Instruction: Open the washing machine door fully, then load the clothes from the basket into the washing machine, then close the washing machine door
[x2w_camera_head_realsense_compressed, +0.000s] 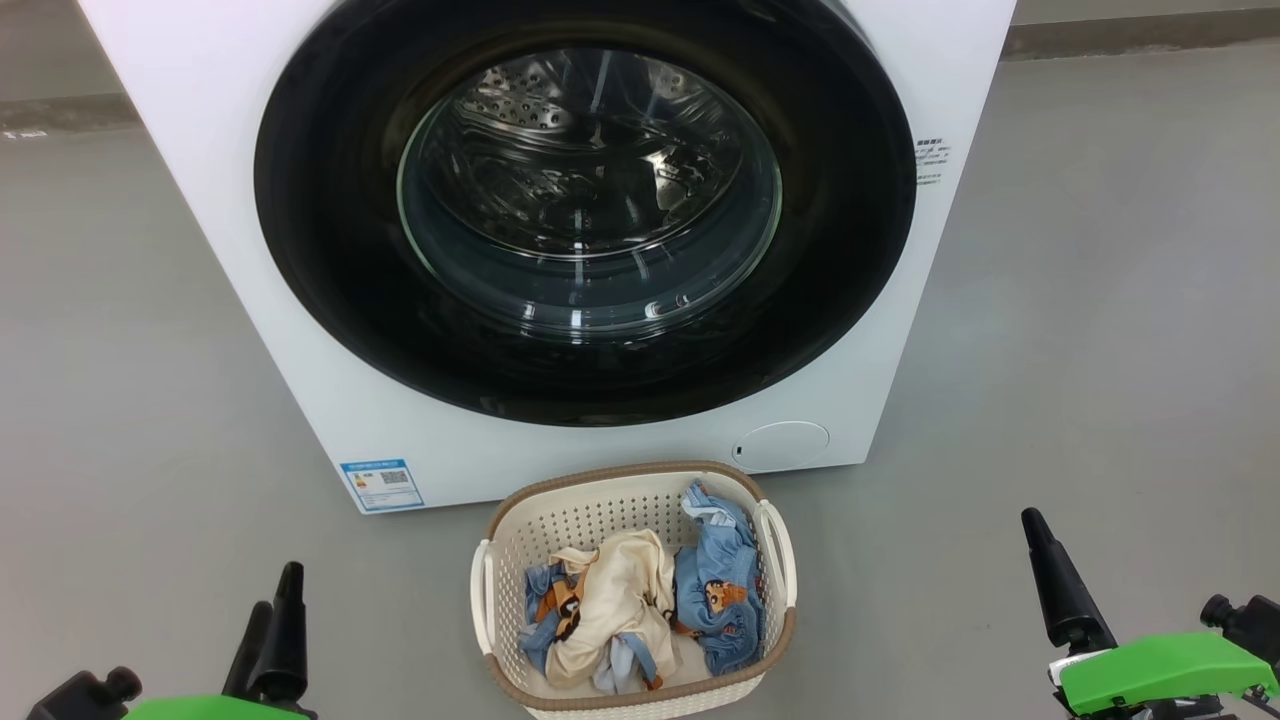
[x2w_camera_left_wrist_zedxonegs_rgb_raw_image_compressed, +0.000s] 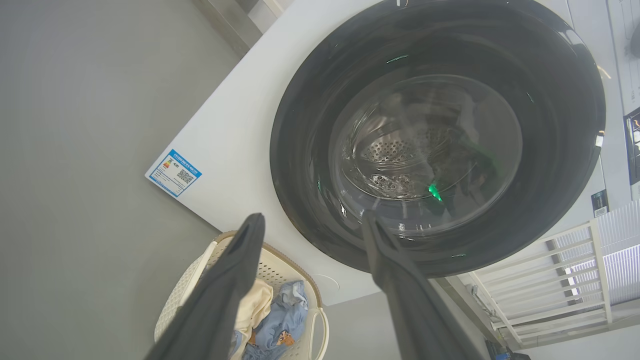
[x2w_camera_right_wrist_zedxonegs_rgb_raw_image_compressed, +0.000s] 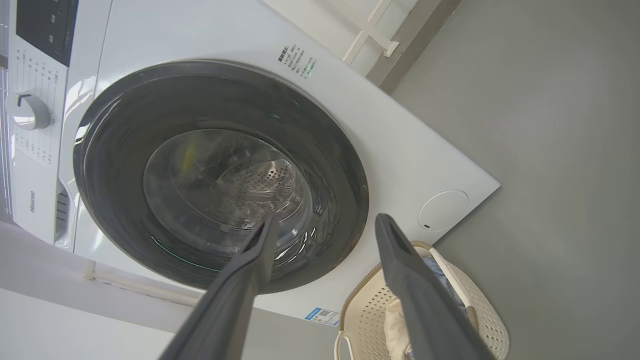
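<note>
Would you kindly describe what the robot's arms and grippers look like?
The left gripper and right gripper each have two long, tapering dark jaws with rounded tips, on a bright green casing with black knobs.

Reads "Hisense", turned sideways, on the washing machine (x2w_camera_right_wrist_zedxonegs_rgb_raw_image_compressed: 400, 150) front, at 9 o'clock of the washing machine door (x2w_camera_right_wrist_zedxonegs_rgb_raw_image_compressed: 115, 200) in the right wrist view. On the blue label sticker (x2w_camera_head_realsense_compressed: 382, 483), at the door's 7 o'clock in the head view: QR code, lettering too small. Small print (x2w_camera_head_realsense_compressed: 930, 160) at 3 o'clock: illegible
</note>
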